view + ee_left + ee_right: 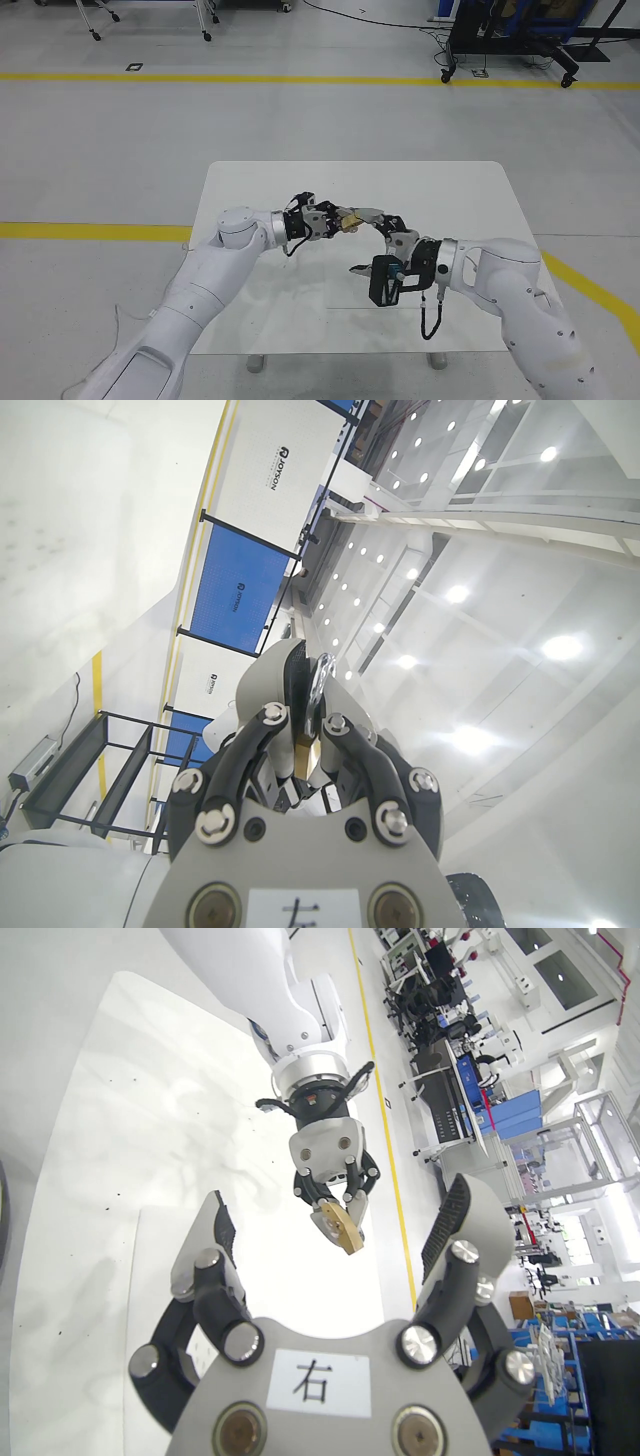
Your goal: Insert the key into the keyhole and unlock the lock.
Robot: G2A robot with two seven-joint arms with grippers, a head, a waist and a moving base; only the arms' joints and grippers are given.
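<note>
A small brass lock (305,761) is held above the white table (300,190), and my left gripper (305,720) is shut on it. A silver round-headed piece, apparently the key (323,672), sticks out of the lock's far end. From the right wrist view, the lock (345,1230) hangs from the left gripper (340,1208), with a silver part (328,1224) on its side. My right gripper (340,1190) is open, its fingers (452,1213) spread wide on either side of the lock and holding nothing. In the top view the two grippers, left (335,220) and right (385,222), meet over the table's middle.
The table (125,1128) under the grippers is bare white with small dark specks. Yellow floor lines run behind and beside it. Racks and workstations stand far off in the room.
</note>
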